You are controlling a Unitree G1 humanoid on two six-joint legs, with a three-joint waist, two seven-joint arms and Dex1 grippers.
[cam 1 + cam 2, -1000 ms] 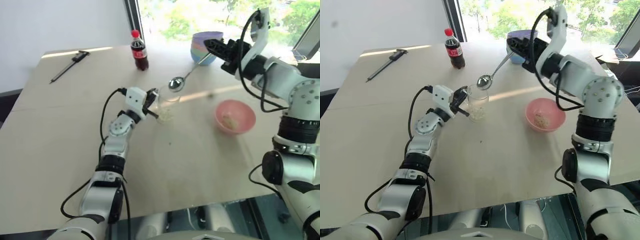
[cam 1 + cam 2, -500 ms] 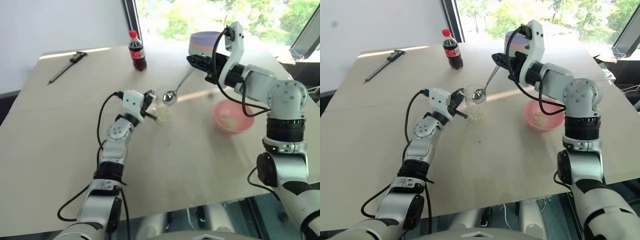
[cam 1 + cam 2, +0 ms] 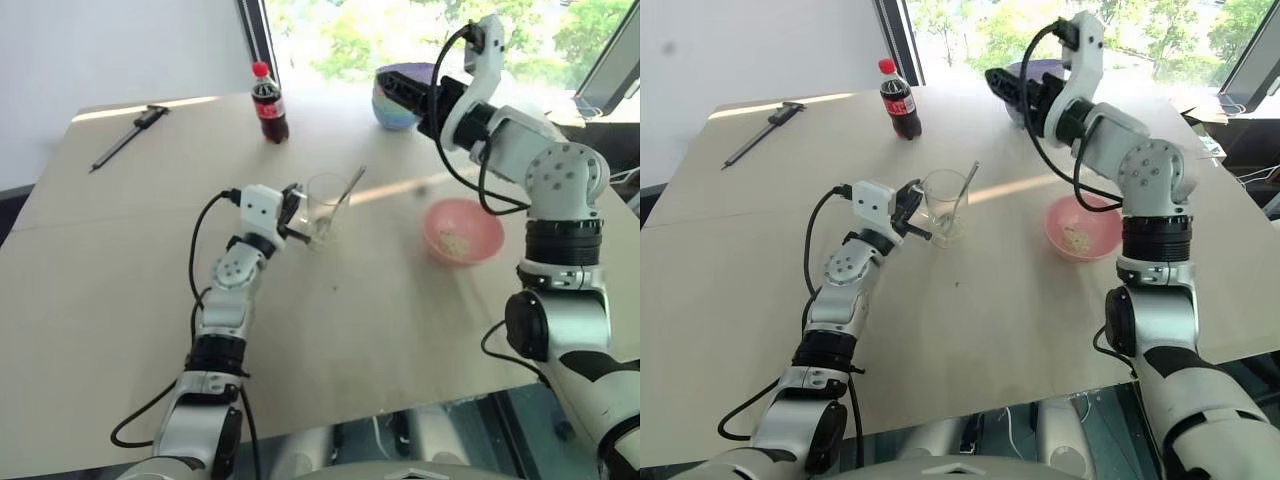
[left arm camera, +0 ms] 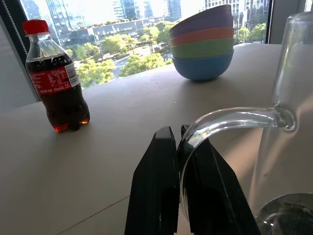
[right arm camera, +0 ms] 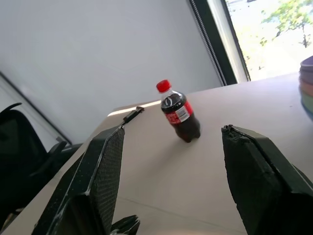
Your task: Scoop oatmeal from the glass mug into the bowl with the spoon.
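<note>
The glass mug stands on the table's middle, a little oatmeal at its bottom. My left gripper is shut on the mug's handle. The spoon stands loose in the mug, its handle leaning up and back over the rim. To the right, the pink bowl holds a small clump of oatmeal. My right gripper hangs open and empty above the table's far side, apart from the spoon. Its fingers stand wide in the right wrist view.
A cola bottle stands at the back, left of a stack of coloured bowls. A long black tool lies at the far left. The table's near half lies bare in front of the mug.
My right gripper has opened and let go of the spoon, then drawn up and back. The spoon now rests in the mug. The left gripper keeps its hold on the handle.
</note>
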